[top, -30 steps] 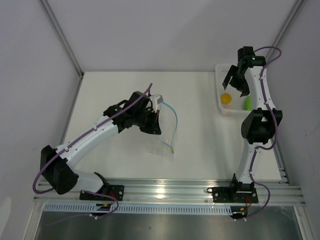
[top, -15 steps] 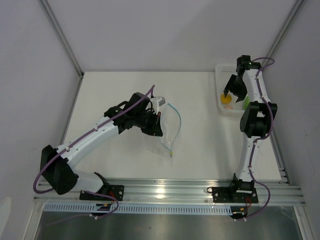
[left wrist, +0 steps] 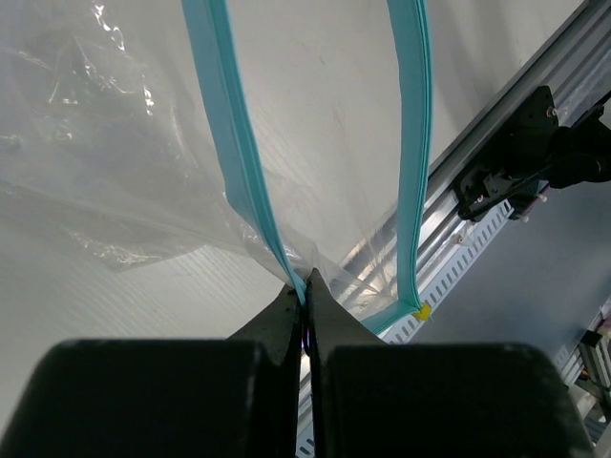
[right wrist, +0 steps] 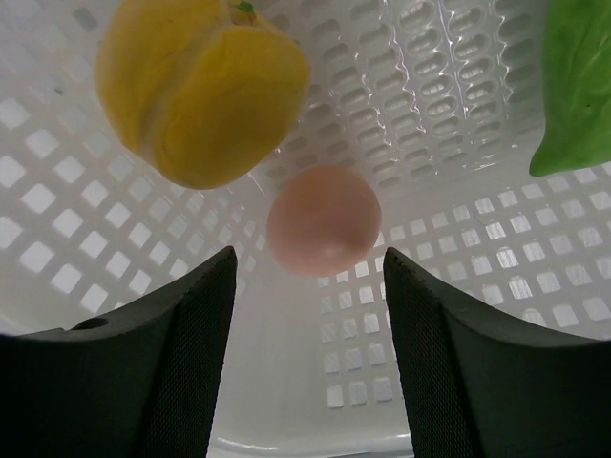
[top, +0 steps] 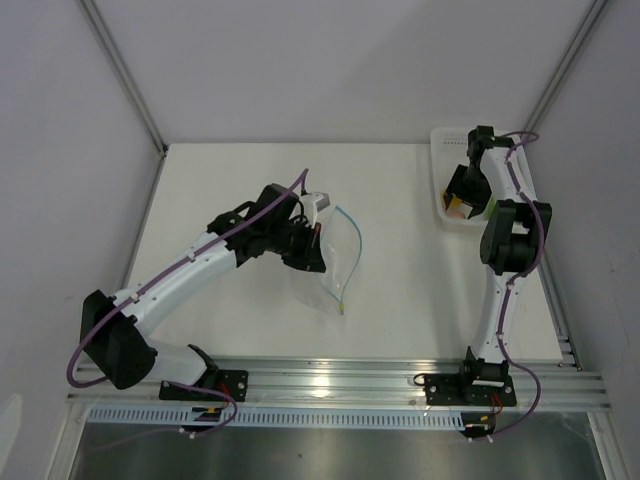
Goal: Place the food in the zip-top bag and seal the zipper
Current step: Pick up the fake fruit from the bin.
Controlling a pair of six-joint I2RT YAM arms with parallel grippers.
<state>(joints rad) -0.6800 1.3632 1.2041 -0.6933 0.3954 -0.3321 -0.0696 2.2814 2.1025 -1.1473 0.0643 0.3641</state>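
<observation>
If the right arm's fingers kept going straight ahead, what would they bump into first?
Most likely the small pink ball in the white basket, centred ahead of the right gripper's open fingers, though depth is hard to judge.

White table [top: 400, 300] carries a lattice basket [top: 441, 140] far right; the clear bag [top: 325, 285] hangs from the left gripper mid-table
</observation>
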